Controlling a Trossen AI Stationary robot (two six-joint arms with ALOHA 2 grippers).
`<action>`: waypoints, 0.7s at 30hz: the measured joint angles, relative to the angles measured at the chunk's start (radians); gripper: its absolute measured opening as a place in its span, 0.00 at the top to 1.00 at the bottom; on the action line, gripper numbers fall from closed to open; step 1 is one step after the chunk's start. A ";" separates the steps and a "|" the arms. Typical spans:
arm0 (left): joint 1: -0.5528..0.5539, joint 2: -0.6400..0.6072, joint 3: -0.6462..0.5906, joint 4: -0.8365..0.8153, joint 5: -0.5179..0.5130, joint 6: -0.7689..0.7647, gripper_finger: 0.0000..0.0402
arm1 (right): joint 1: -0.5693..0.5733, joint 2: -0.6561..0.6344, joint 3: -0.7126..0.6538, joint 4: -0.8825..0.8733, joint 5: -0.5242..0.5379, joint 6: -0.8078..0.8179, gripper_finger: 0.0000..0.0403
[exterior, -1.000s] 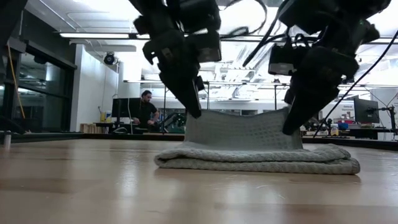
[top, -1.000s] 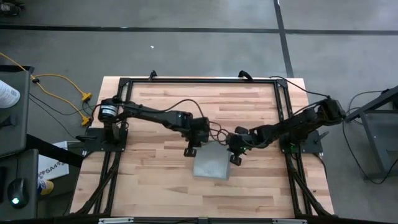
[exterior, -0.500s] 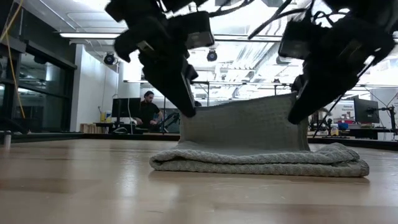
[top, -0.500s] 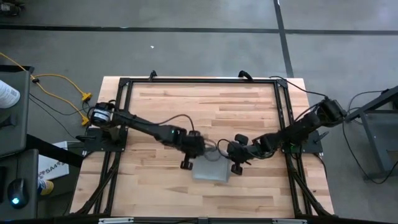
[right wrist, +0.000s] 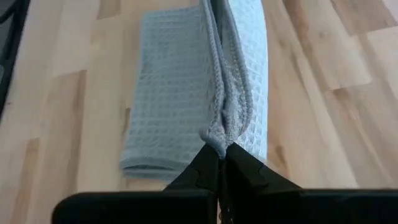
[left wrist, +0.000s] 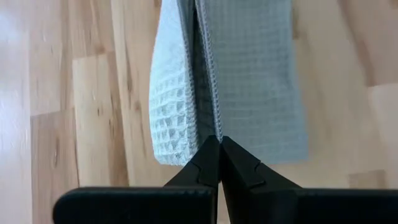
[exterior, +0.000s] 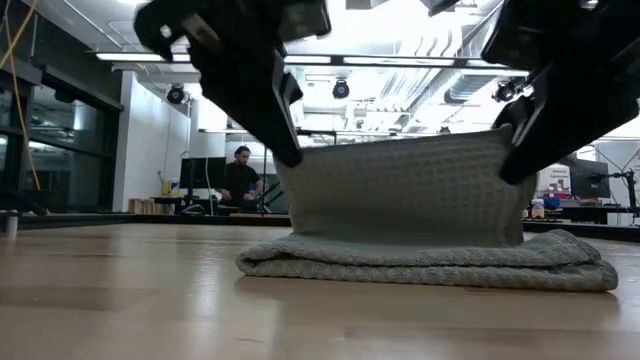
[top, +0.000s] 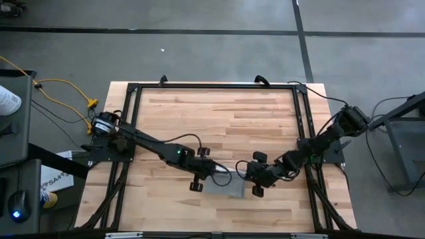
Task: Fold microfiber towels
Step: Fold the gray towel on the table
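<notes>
We have the microfiber towel (exterior: 415,225) a little in front of the middle of the wooden surface (top: 219,113), its lower layers lying folded flat while its upper edge is lifted into an upright sheet stretched between our two arms. In the low view that raised flap stands like a taut curtain over the bundle beneath, its long axis running from one arm to the other. The left gripper (left wrist: 219,144) has its fingers pressed together on one top corner, and the right gripper (right wrist: 219,149) is likewise clamped on the other corner, so the cloth hangs down and away from both sets of fingers. Neither arm is nearer; we hold it evenly. We judge the coming move turns on carrying that held edge across the flat part and laying it down squarely over it.
</notes>
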 joint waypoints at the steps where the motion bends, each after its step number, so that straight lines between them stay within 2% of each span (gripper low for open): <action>1: -0.009 -0.004 0.000 0.005 -0.009 -0.010 1.00 | 0.009 0.000 0.000 0.000 0.004 0.008 0.99; 11: -0.060 -0.004 -0.004 0.028 -0.031 -0.077 1.00 | 0.060 0.004 0.000 0.053 -0.005 0.084 0.99; 21: -0.064 -0.004 -0.086 0.143 0.046 -0.113 1.00 | 0.079 0.054 0.000 0.173 -0.056 0.151 0.99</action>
